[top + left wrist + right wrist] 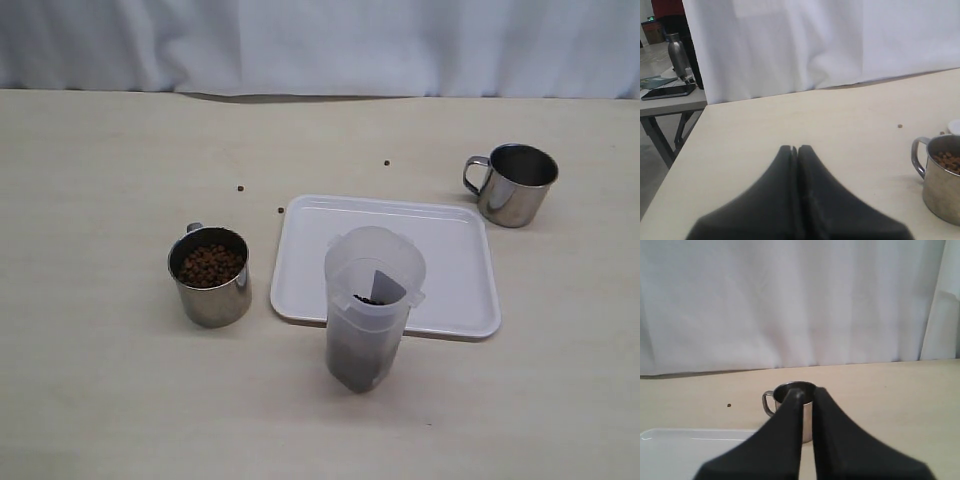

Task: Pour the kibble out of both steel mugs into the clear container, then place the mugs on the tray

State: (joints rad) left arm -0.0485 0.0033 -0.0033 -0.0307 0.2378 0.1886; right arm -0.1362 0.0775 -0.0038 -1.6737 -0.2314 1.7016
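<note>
Kibble (211, 265), small dark-brown pellets, fills the left mug (210, 300) almost to its rim. This shiny steel mug stands upright on the pale tabletop (100, 380), just beside the left edge of the tray (460, 250) in the exterior view. More of the dark kibble lies in the bottom of the clear container (370, 320), a tall frosted tub. It stands upright with its base on the tabletop at the tray's near edge, and its upper part overlaps the tray in that view. The white tray lies flat at the middle of the tabletop. The right mug (512, 190) stands upright beyond the tray's far right corner, apart from it, with its handle turned toward the left and its inside dark. Three loose pellets (240, 187) lie scattered on the tabletop past the tray's far left side. A white curtain (320, 45) hangs behind the tabletop. Neither arm appears in the exterior view. In the left wrist view, your left claw (794, 148) is closed, fingers pressed together over bare tabletop, with the filled mug off to one side and well apart from the tips. In the right wrist view, your right claw (806, 391) is also closed and grips nothing; the dark-insided mug stands straight beyond its tips.
</note>
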